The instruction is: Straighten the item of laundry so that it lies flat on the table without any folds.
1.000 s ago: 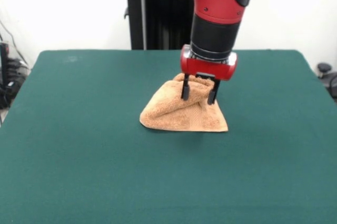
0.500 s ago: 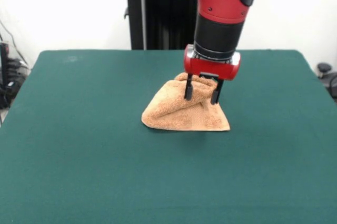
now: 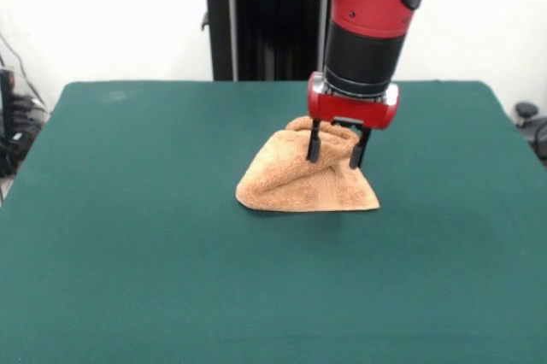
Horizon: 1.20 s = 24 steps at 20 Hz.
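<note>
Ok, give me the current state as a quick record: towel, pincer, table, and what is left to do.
towel: orange-tan towel bunched in a peaked heap, folds visible, not flat
pincer: pincer at the heap's top, fingers either side of a raised fold, apparently shut on it
towel contact: lower edge rests on the table, upper part lifted
position: heap near the table's middle, slightly right in the front view
left to do: spread the towel flat

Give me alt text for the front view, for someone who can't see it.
A red and black robot arm's gripper pinches the raised top of a bunched orange-tan towel, pulled up into a peak on a dark green table. The towel's lower edge rests on the table.
</note>
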Each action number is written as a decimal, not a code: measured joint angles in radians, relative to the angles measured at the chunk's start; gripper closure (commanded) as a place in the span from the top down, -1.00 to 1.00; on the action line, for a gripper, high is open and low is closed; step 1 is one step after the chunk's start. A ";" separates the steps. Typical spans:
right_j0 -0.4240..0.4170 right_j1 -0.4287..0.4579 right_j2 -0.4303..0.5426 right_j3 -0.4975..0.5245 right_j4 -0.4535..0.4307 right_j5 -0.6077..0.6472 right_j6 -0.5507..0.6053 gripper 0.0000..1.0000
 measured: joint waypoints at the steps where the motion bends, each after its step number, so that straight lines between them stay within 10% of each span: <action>1: 0.001 0.000 0.000 0.000 -0.002 0.000 0.000 1.00; 20: 0.001 0.002 0.000 0.000 -0.020 0.000 0.000 1.00; 21: 0.001 0.002 0.000 0.000 -0.020 0.000 0.000 -1.00; 24: 0.001 0.002 0.000 0.000 -0.020 0.000 0.000 -1.00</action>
